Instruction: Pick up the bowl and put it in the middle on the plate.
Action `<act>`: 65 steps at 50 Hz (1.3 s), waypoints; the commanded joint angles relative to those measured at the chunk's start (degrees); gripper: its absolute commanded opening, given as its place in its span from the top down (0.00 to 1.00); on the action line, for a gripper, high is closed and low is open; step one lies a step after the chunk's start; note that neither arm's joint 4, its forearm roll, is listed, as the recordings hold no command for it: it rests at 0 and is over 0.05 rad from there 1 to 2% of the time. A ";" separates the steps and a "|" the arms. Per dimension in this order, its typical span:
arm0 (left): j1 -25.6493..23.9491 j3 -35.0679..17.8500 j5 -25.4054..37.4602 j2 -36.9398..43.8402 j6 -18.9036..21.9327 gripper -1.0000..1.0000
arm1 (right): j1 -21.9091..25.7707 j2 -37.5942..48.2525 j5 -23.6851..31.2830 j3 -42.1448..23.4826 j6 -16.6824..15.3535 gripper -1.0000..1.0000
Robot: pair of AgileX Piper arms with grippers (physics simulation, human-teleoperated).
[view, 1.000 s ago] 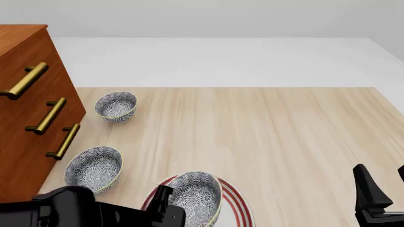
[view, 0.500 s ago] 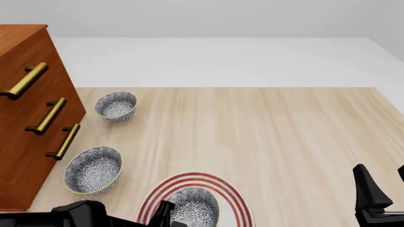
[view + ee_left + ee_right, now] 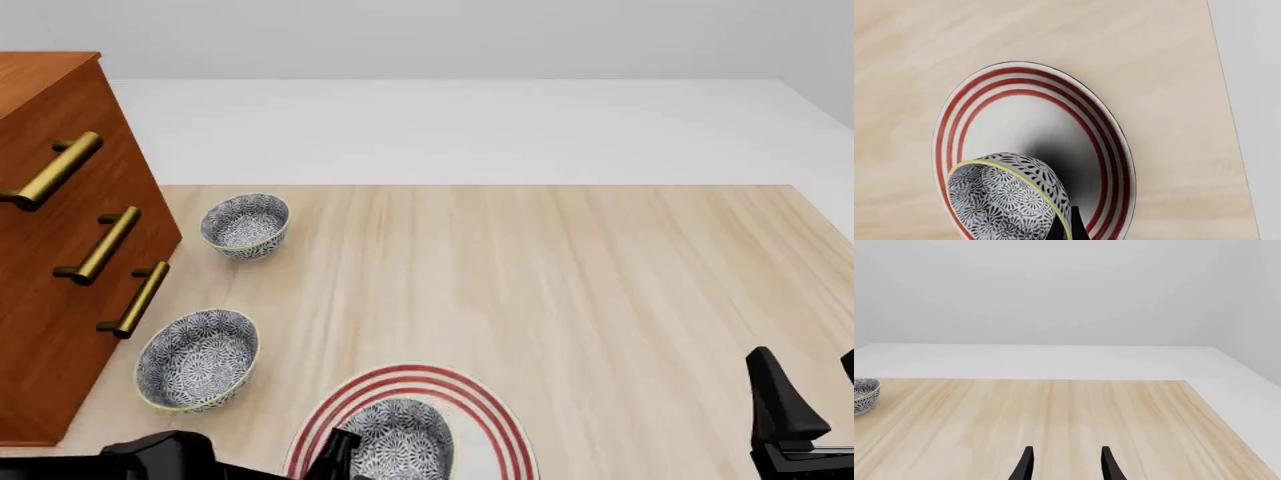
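Blue-grey floral small round bowl [image 3: 1006, 200] tilted over the white red-ringed plate [image 3: 1027, 120], left claw [image 3: 1066, 227] pinching its rim, front view: same bowl [image 3: 395, 440] on plate [image 3: 487, 420] at the wooden counter's [image 3: 574, 290] near edge, right claw [image 3: 1066, 465] parted, empty.

I see a pale, smooth wooden surface [image 3: 601, 290] with fine grain. The round white plate with red rings [image 3: 1024, 115] looks smooth and shiny. The reddish-brown wooden cabinet [image 3: 40, 250] has shiny gold metal handles [image 3: 100, 245].
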 commanded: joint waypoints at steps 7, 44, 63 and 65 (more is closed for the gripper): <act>0.73 -0.53 0.76 -1.70 2.00 0.00 | 0.01 0.00 0.00 0.00 0.00 0.00; -3.76 -5.33 4.98 -4.61 -2.21 0.00 | 0.00 0.01 0.00 0.00 0.02 0.00; -2.94 -6.90 4.93 -9.32 -8.44 0.00 | 0.00 -0.01 0.00 0.00 0.00 0.00; -3.15 -7.30 4.63 -9.19 -9.14 0.00 | 0.01 0.00 0.00 0.00 0.01 0.00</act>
